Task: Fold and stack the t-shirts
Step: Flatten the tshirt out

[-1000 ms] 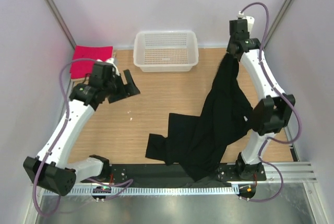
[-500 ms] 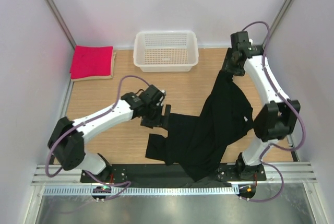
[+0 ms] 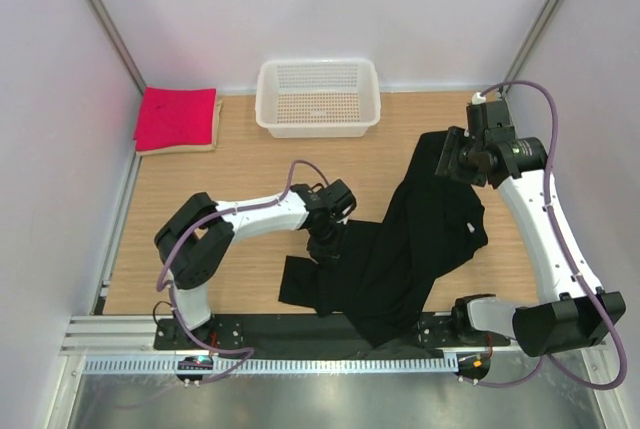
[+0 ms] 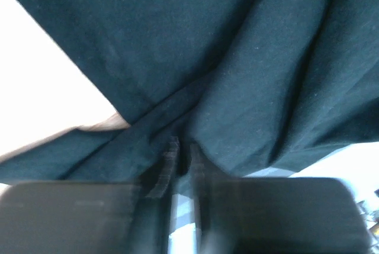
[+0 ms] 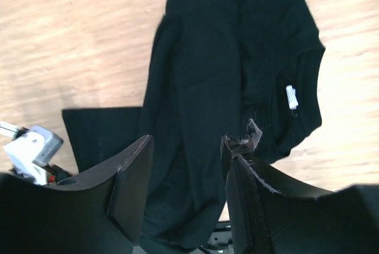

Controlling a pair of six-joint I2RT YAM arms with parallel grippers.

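Observation:
The black t-shirt (image 3: 400,239) lies crumpled across the right half of the table, its lower end draped over the near edge. My left gripper (image 3: 325,245) is low at the shirt's left edge; in the left wrist view its jaws (image 4: 182,154) are shut on a fold of the black cloth (image 4: 249,76). My right gripper (image 3: 443,156) hovers over the shirt's far end. In the right wrist view it (image 5: 189,147) is open and empty, the shirt (image 5: 201,58) and its white neck label (image 5: 291,97) lying below. A pink-red t-shirt (image 3: 177,116) sits folded on a beige one (image 3: 214,127) at the back left.
A white mesh basket (image 3: 318,97) stands at the back middle of the wooden table (image 3: 230,164). White walls close in both sides. A black strip and a metal rail run along the near edge by the arm bases.
My left arm swung from the back left to the shirt's left edge and shut on it. My right gripper opened, let the shirt's top drop, and moved nearer.

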